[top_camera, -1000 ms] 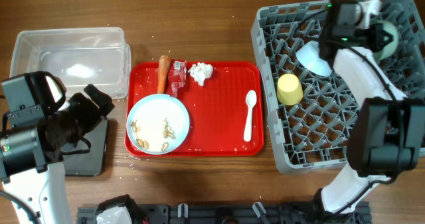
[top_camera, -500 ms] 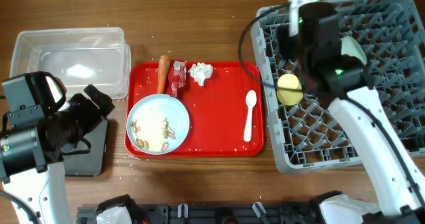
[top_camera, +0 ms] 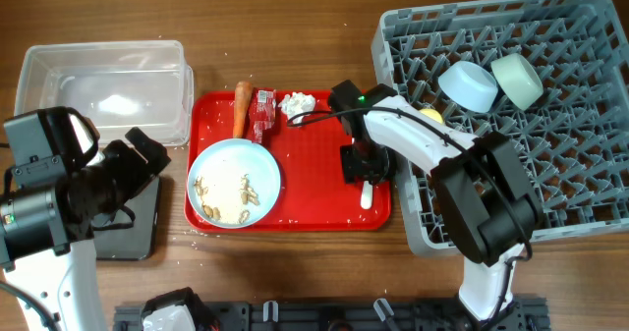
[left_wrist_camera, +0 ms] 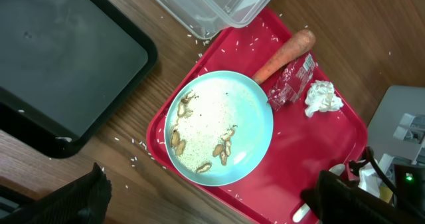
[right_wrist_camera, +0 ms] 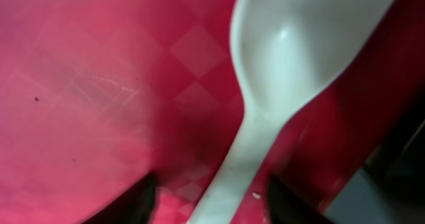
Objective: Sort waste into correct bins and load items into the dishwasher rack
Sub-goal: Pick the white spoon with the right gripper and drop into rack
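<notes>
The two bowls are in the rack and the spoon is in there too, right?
Not quite. The blue bowl and green bowl are in the rack, but the spoon is not: it lies on the red tray, as the right wrist view shows close up.

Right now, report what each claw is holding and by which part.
Nothing is held. The right claw is open astride the handle of the white spoon, not closed on it. The left claw is open and empty.
</notes>
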Tool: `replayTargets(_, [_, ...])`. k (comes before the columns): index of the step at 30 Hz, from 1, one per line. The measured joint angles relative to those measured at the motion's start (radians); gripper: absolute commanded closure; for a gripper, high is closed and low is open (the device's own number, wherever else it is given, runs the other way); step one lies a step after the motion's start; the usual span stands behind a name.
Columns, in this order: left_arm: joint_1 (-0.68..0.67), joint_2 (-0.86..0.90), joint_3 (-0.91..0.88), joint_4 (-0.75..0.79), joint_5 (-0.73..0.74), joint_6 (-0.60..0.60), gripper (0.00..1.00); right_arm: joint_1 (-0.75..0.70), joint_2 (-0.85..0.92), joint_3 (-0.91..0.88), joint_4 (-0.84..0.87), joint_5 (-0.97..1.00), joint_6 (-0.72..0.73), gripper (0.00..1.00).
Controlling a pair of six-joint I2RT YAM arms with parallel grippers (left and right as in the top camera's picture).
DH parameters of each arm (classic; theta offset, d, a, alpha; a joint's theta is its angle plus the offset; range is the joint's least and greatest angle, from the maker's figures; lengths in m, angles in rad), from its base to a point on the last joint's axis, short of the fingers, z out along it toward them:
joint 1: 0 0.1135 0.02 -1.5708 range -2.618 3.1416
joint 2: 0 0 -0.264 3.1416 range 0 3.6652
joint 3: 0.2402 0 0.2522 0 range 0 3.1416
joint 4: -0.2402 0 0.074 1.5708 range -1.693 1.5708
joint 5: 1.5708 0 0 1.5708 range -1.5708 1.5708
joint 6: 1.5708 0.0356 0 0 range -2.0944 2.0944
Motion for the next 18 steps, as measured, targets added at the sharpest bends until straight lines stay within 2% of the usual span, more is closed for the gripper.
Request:
replayTargets(1, [0.0,0.0,0.0,0.0,0.0,0.0,0.0,0.0,0.0,0.0,0.001,0.0,0.005,0.96])
replayTargets(6, [0.0,0.0,0.0,0.0,0.0,0.0,0.0,0.001,-0.019,0.0,0.032,-0.015,-0.036,0.96])
replayTargets(10, [0.0,0.0,0.0,0.001,0.0,0.0,0.0,0.0,-0.305,-0.006,0.119,0.007,-0.119,0.96])
replayTargets(13, [0.0,0.0,0.0,0.002,0.0,0.0,0.0,-0.039,-0.516,0.006,0.192,0.216,-0.146,0.96])
replayTargets(15, [0.0,0.0,0.0,0.003,0.0,0.0,0.0,-0.14,-0.493,0.004,0.305,0.337,-0.192,0.96])
replayTargets(16, [0.0,0.0,0.0,0.006,0.0,0.0,0.0,-0.18,-0.474,0.0,0.351,0.343,-0.212,0.96])
replayTargets(17, [0.0,0.0,0.0,0.004,0.0,0.0,0.0,-0.243,-0.42,0.004,0.485,0.332,-0.266,0.96])
replayTargets(18, [0.0,0.0,0.0,0.004,0.0,0.0,0.0,-0.267,-0.398,0.003,0.514,0.318,-0.299,0.96])
